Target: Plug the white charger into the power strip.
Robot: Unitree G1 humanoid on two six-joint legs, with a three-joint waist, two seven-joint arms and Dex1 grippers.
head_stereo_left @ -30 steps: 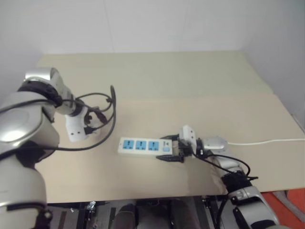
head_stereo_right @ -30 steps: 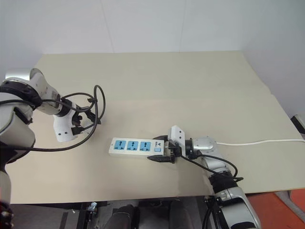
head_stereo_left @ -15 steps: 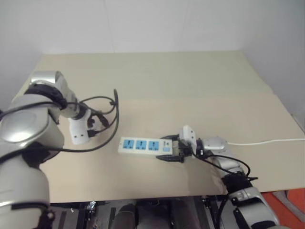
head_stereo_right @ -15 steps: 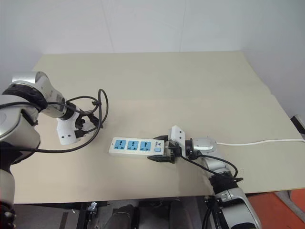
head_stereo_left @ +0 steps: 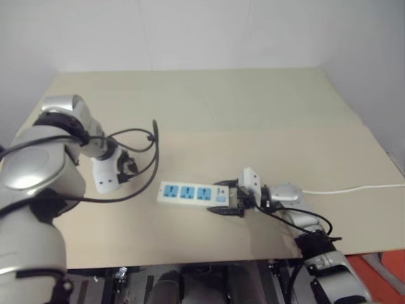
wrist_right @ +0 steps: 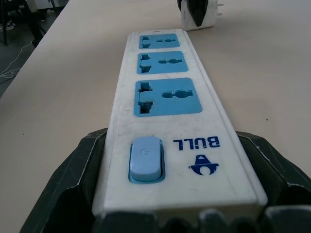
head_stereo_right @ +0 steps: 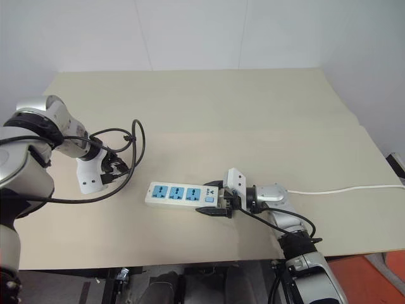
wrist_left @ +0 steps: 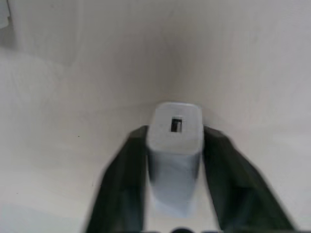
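In the left eye view, a beige table (head_stereo_left: 253, 114) fills most of the frame. The power strip (head_stereo_left: 193, 194) lies a little below the middle, long side running left to right, its three blue sockets facing up. The right gripper (head_stereo_left: 226, 199) reaches in from the lower right and clamps the strip's right end, where the switch sits, one black finger on each long side. A thin white cord (head_stereo_left: 354, 187) runs along the table to the right edge of the frame. At the left, the left gripper (head_stereo_left: 124, 170) points down at the table, well apart from the strip's left end, with black cables looping around it.

The right eye view gives the same layout, with the strip slightly lower and further left in the frame.

In the left wrist view, the white charger (wrist_left: 174, 155) sits in the lower middle of the frame, squeezed between two black fingers (wrist_left: 124, 179) that press on its two sides. Its end face shows a small dark rectangular slot, and the pale table lies behind it.

In the right wrist view, the strip runs from the bottom of the frame up toward the top, its pale blue switch (wrist_right: 145, 158) at the lower middle beside blue lettering. Black fingers (wrist_right: 73, 179) hug both of its sides at the lower left and lower right. At the top middle, the charger (wrist_right: 198, 13) stands on the table beyond the strip's far end, a dark finger against it and metal prongs showing at its side.
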